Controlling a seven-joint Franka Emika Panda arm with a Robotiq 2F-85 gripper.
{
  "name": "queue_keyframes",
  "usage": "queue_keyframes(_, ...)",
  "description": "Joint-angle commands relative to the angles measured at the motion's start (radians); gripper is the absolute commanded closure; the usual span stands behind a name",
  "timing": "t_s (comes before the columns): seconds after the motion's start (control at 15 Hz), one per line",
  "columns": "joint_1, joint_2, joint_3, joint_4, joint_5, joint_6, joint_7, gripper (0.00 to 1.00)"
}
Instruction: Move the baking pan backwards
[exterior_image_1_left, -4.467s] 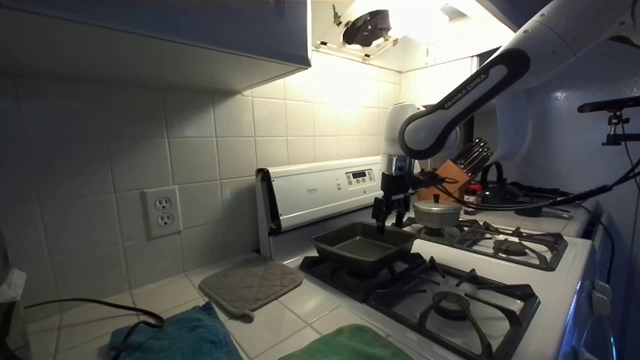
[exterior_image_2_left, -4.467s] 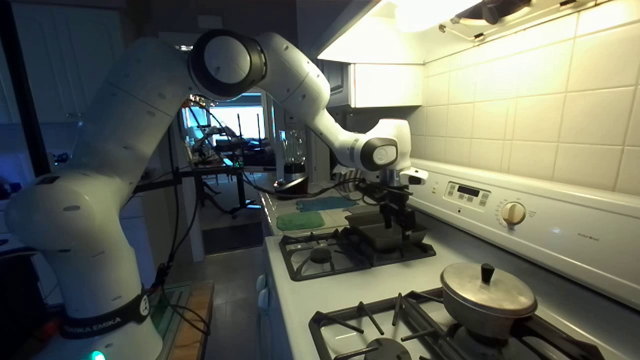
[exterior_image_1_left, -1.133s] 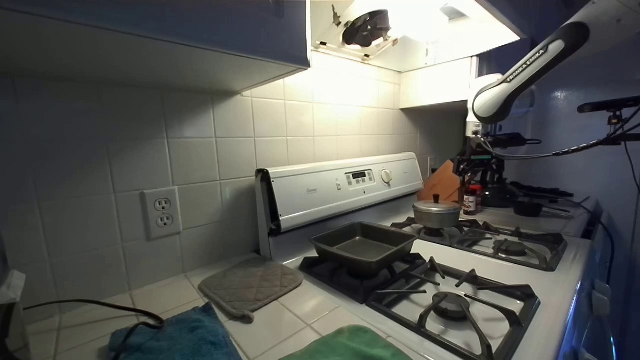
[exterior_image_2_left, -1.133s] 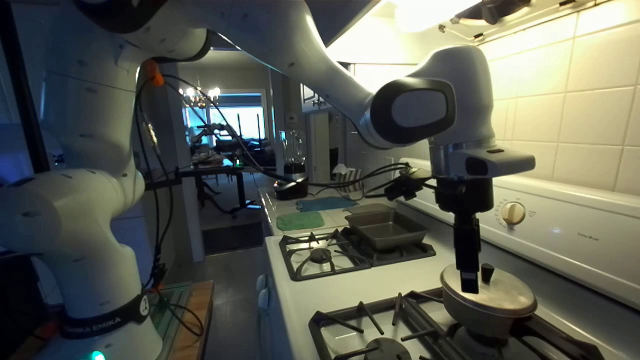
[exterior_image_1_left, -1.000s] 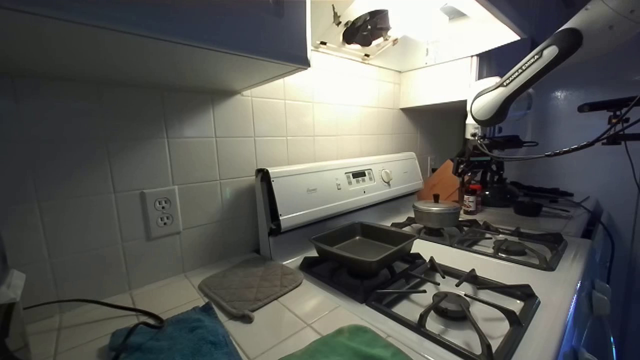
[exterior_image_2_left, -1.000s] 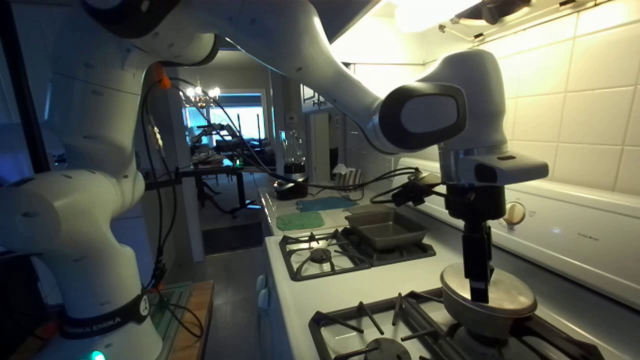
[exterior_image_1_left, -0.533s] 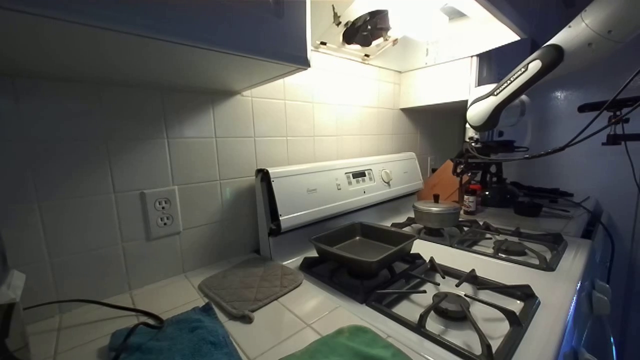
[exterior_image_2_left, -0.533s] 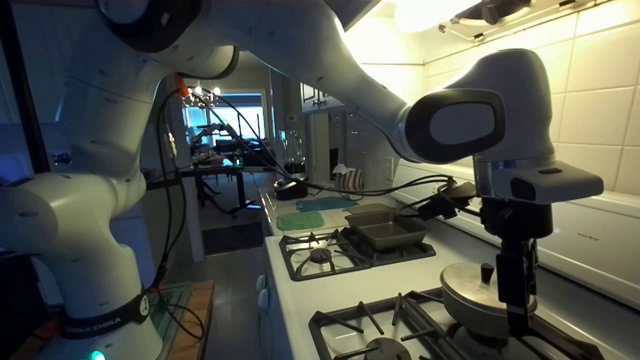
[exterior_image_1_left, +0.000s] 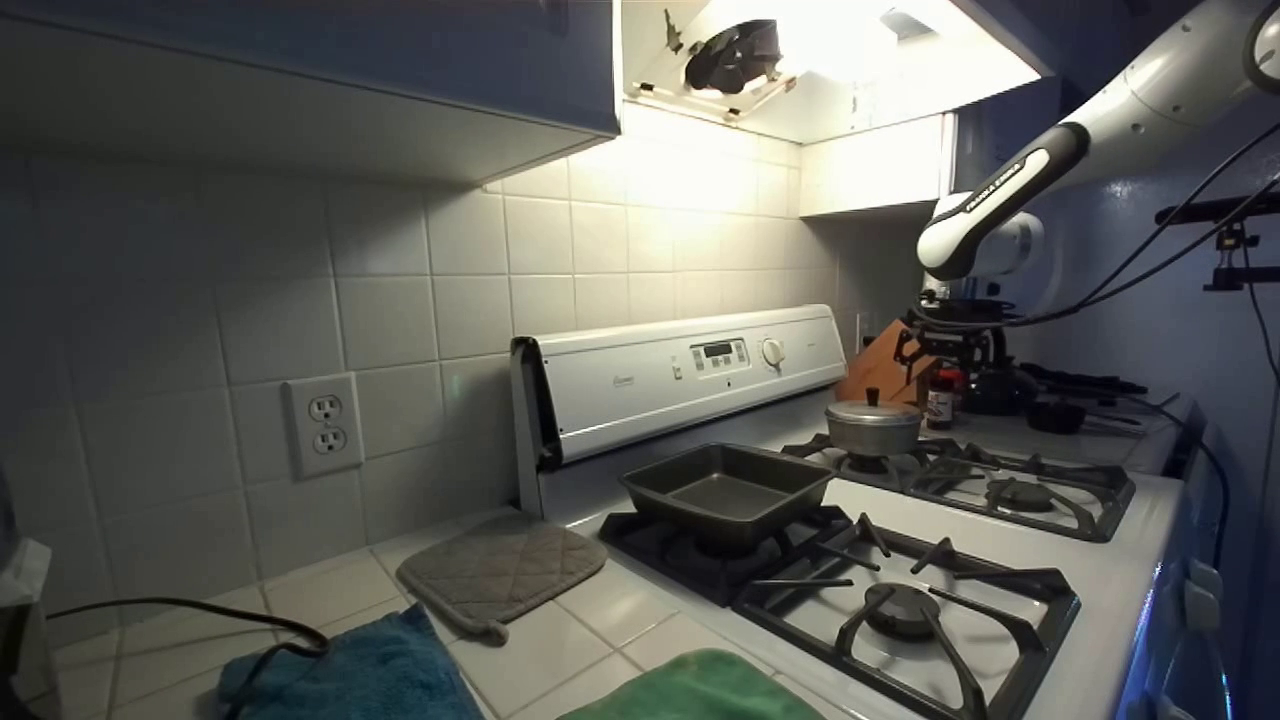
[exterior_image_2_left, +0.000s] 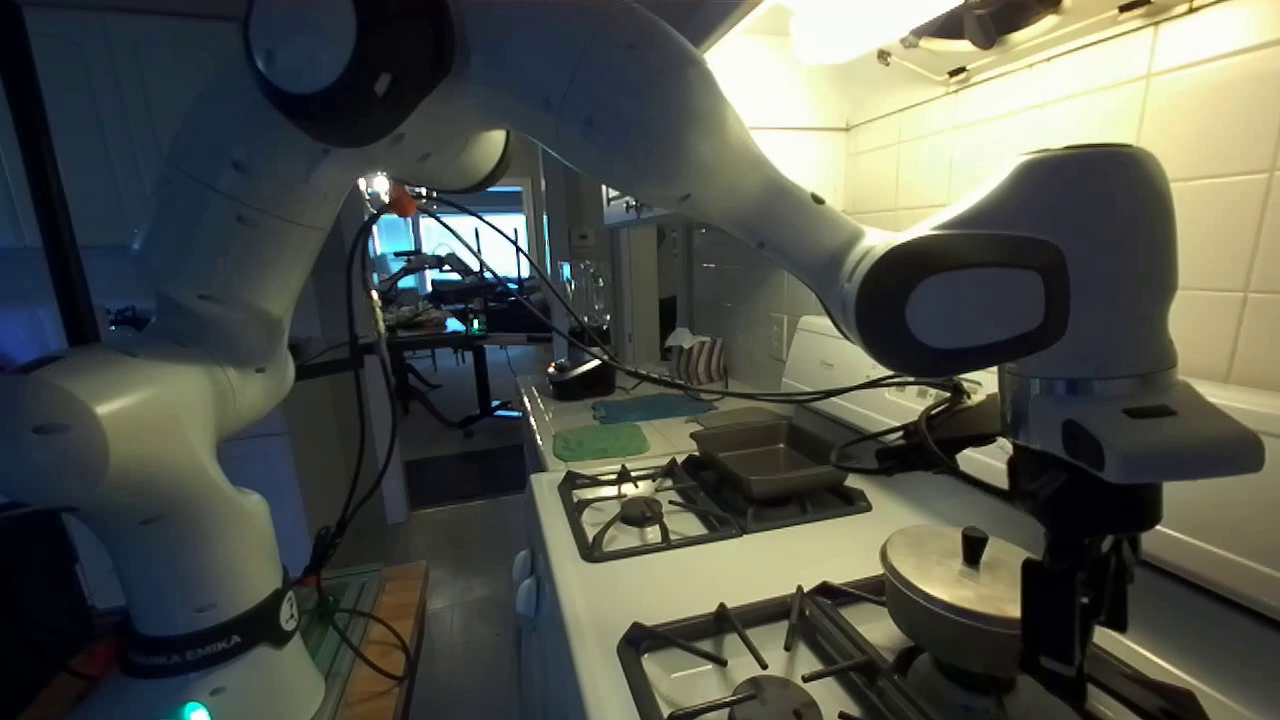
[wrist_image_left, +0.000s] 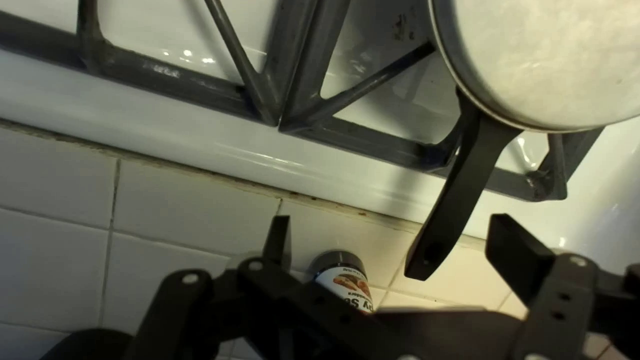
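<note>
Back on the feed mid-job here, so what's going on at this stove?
The robot arm isn't holding anything right now: its gripper is open near the silver pot, whose handle shows between the fingers in the wrist view. The baking pan sits well away from it, on a back burner grate in front of the control panel. Moving it backwards looks done, as best I can judge.

In an exterior view, the gripper (exterior_image_2_left: 1082, 650) points downward. Behind it, and partly hidden by it, stands the lidded pot (exterior_image_2_left: 945, 590). Farther from the gripper, the baking pan (exterior_image_2_left: 770, 462) rests on a grate (exterior_image_2_left: 805, 515).
</note>
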Motion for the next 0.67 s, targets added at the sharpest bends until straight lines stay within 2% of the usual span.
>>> queue_keyframes(0.0,-0.024,0.071,0.011,0.09,0.076,-0.005,0.068,0.0)
queue_keyframes(0.6,-0.043,0.163,0.05,0.169,0.176,0.001,0.142,0.0)
